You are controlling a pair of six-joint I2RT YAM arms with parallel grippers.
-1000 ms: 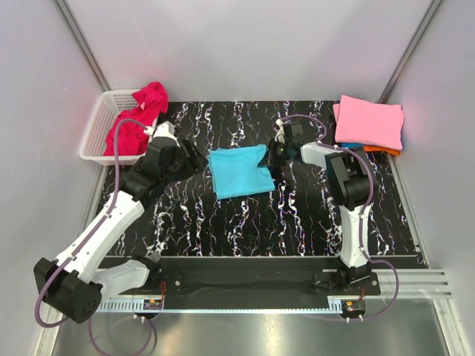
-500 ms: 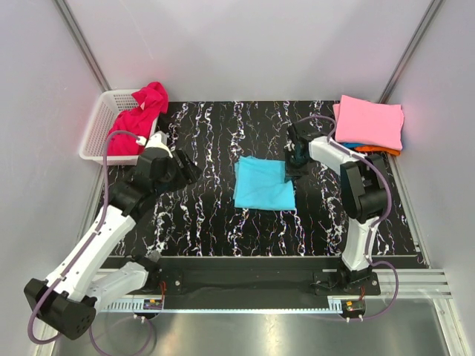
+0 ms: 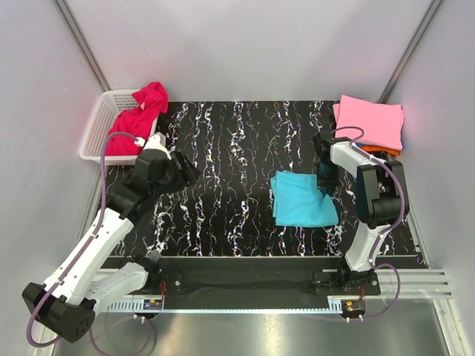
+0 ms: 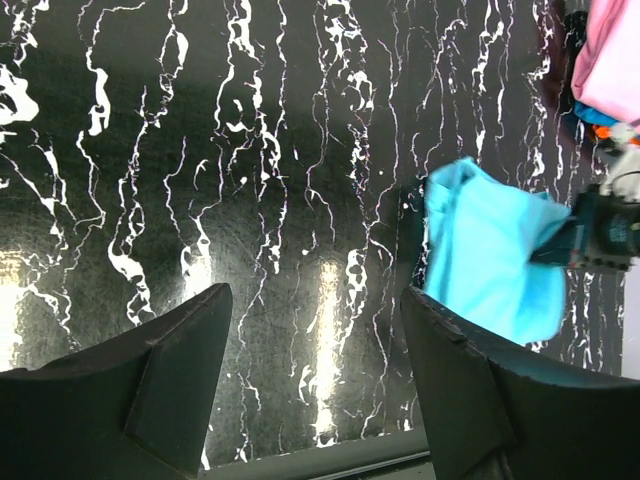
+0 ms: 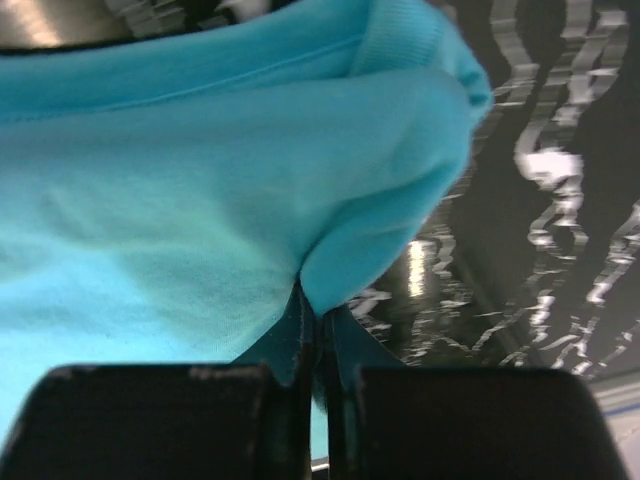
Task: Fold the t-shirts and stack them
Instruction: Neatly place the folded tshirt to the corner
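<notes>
1. Now we see the folded turquoise-cyan cloth t-shirt (image 3: pixel 303 199) lying on the right half of the black white-veined table top (image 3: pixel 223 215). It is near the stack but not yet on it.
2. Our right gripper (image 3: pixel 324 176) is clenched on the far right edge of this shirt. In the right wrist view the two fingers are pressed together, with a fold of cyan cloth pinched between them.
3. Our left gripper (image 4: pixel 315 390) is released. Its fingers stand wide apart over bare table with nothing between them, and it is well apart from the cyan shirt.
4. The stack sits at the far right corner, with a folded light pink t-shirt (image 3: pixel 371 120) on top. An orange edge (image 3: pixel 382 150) and a blue edge (image 3: pixel 349 145) show under it. These are probably two more folded shirts, but only thin strips of them are visible.
5. A crumpled magenta-red t-shirt (image 3: pixel 137 119) hangs over the white plastic lattice basket (image 3: pixel 96 126) at the far left, not yet folded.
6. We judge the task is more than half done. The cyan shirt is folded and only needs to be placed on the pink one. After that the magenta shirt must be taken out, folded and stacked.
</notes>
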